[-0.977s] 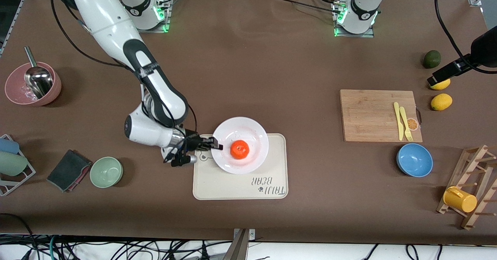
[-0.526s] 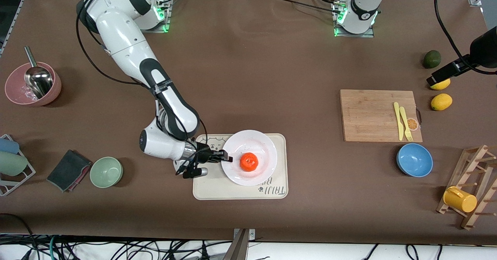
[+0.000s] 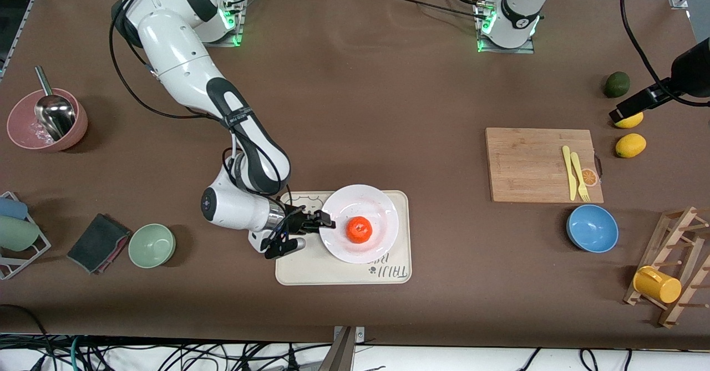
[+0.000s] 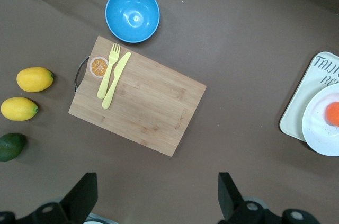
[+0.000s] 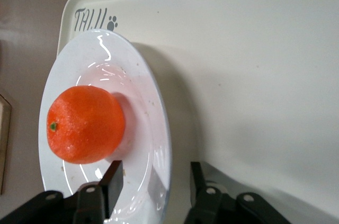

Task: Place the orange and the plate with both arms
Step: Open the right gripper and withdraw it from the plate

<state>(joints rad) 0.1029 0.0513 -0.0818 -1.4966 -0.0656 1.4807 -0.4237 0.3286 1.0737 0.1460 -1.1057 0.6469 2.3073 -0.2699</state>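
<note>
- Orange (image 3: 359, 229) is seen resting in the middle of the white plate (image 3: 383, 216), and the plate is set on the cream tray (image 3: 399, 274) near the front-camera edge of the tabletop (image 3: 355, 110).
- Compared with the frame one second earlier, the plate with the orange has been carried nearer to the front camera and toward the left arm's end, so that it now lies within the tray; from half a second ago only a slight shift is noted.
- The right gripper (image 3: 324, 219) is found at the plate's rim on the side toward the right arm's end; earlier its fingers were clamped on the rim, and now, in the right wrist view, they (image 5: 113, 179) are seen parted, one over the plate's inner surface and one outside the rim, with gaps visible, so nothing is gripped.
- The left gripper (image 4: 156, 195) is held high over the tabletop with its fingers spread wide and empty; that arm waits, unchanged from before.
- On the tray, printed lettering (image 3: 388, 272) is partly covered by the plate; "TAIJI" can be read, with a paw mark beside it.
- A round orange-slice mark (image 3: 589, 177) is seen on the cutting board (image 3: 527, 166).
</note>
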